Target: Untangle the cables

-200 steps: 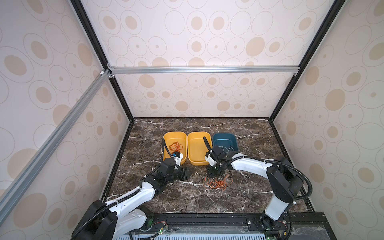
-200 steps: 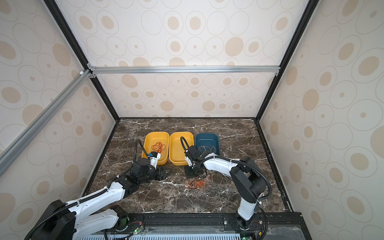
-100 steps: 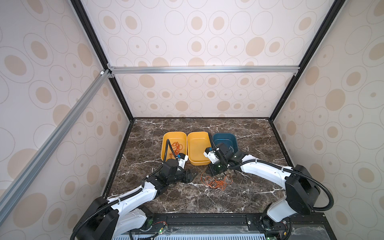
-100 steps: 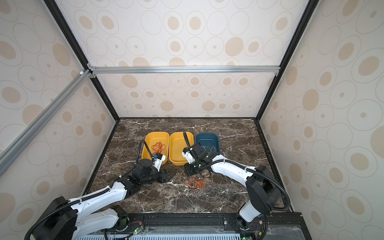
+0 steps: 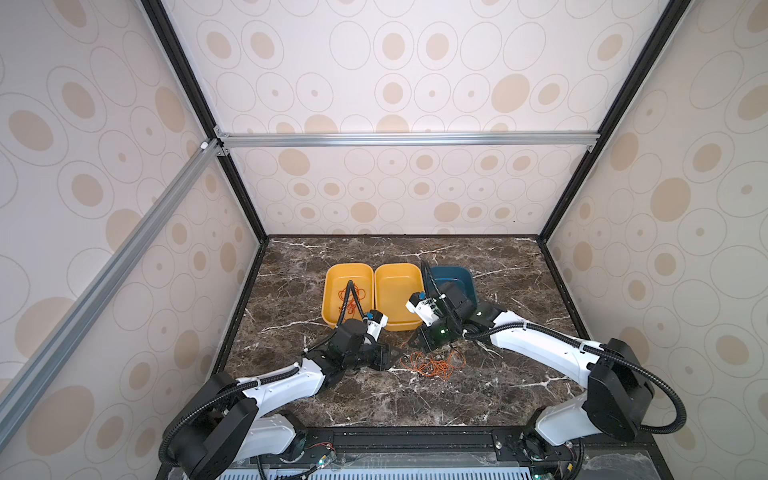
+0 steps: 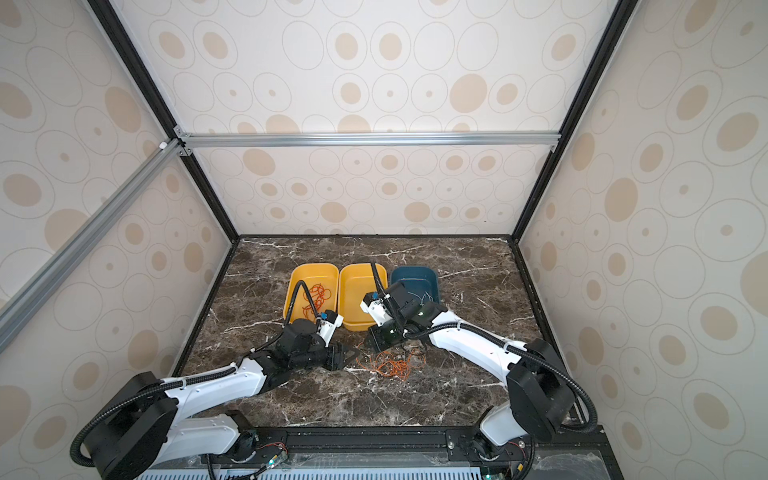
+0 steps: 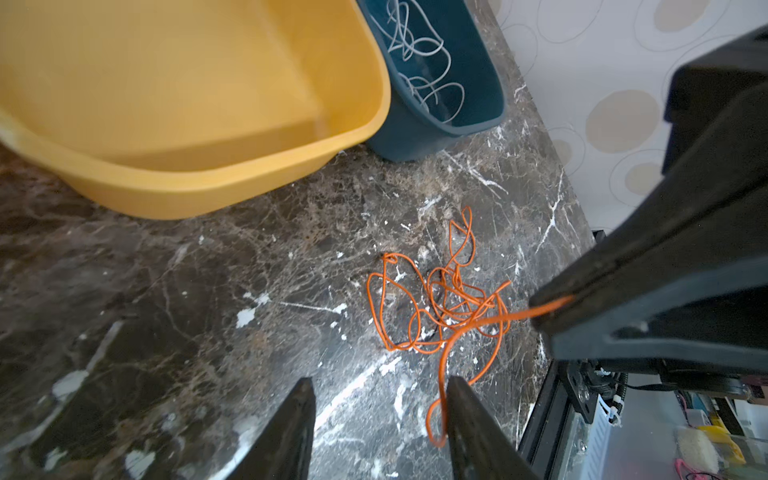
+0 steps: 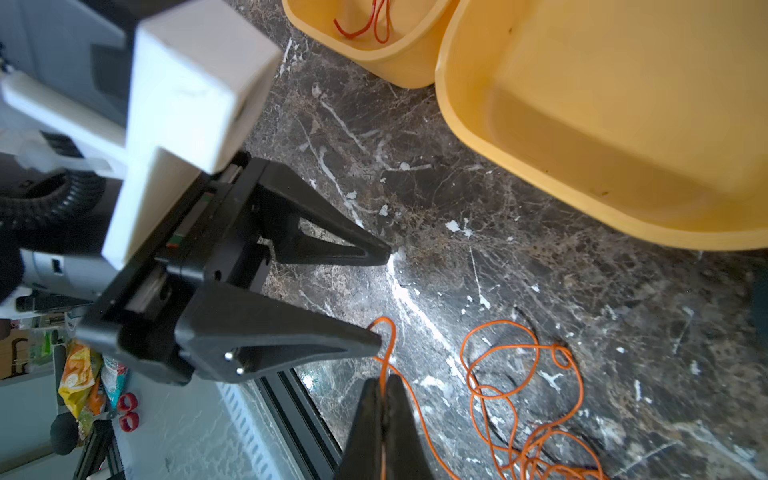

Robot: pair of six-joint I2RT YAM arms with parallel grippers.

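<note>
Above the tabletop (image 5: 374, 399), swung the left hand (image 7: 380, 380) over from the yellow bins (image 5: 399, 274) to the tangled orange cables (image 7: 436, 307), jaws half-wide, narrowing, empty. Kept the right hand (image 8: 381, 380) pinched on one strand. Looks ready for a two-handed pull apart.

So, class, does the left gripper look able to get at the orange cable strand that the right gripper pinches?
Probably yes: the left gripper stands open with the orange cable strand right beside one fingertip, close to the right gripper, and nothing lies between them.
</note>
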